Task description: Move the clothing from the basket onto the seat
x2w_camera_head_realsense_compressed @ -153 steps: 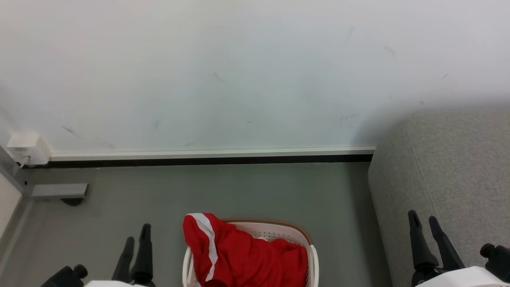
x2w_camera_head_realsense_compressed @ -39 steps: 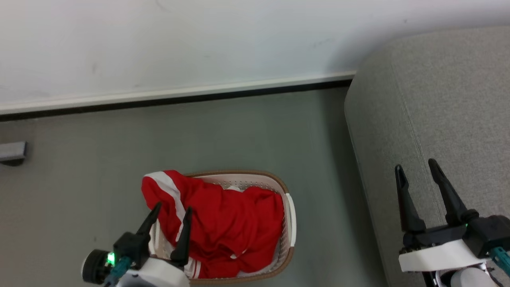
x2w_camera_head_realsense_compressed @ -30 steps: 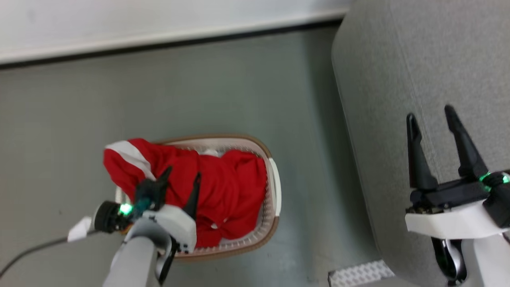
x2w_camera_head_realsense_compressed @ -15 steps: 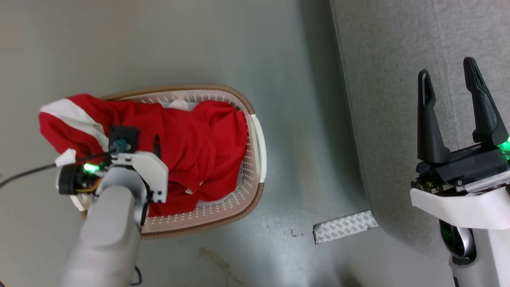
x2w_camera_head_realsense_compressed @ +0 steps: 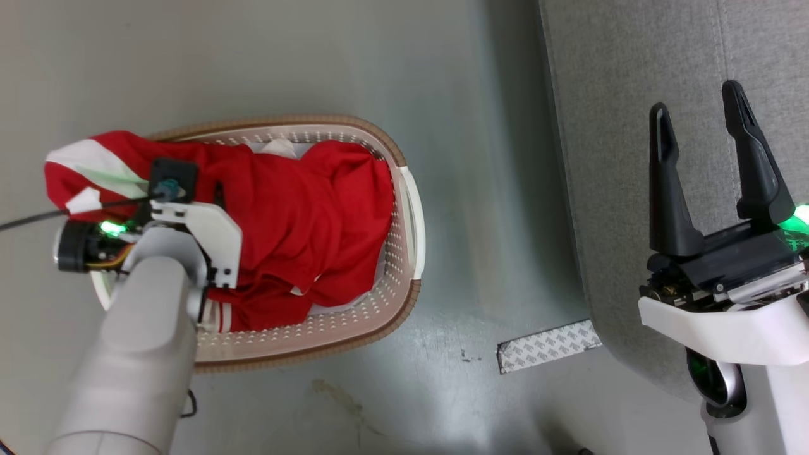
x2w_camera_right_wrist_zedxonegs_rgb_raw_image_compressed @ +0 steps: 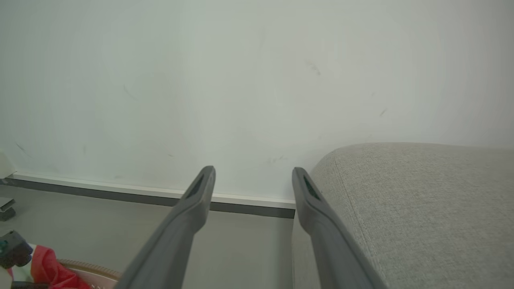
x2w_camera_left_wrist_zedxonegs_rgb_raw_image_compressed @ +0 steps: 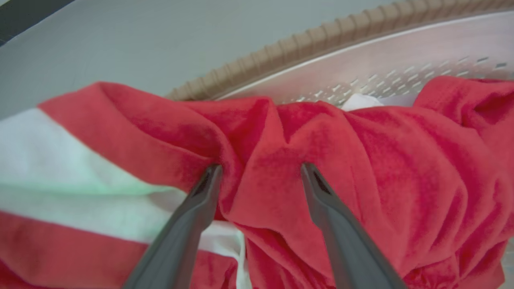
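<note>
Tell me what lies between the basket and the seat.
In the head view, bare grey floor separates the basket from the seat; a patterned pale strip lies on it by the seat's corner.

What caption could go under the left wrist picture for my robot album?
The left gripper, fingers open, holds its tips just above the red clothing heaped in the basket.
</note>
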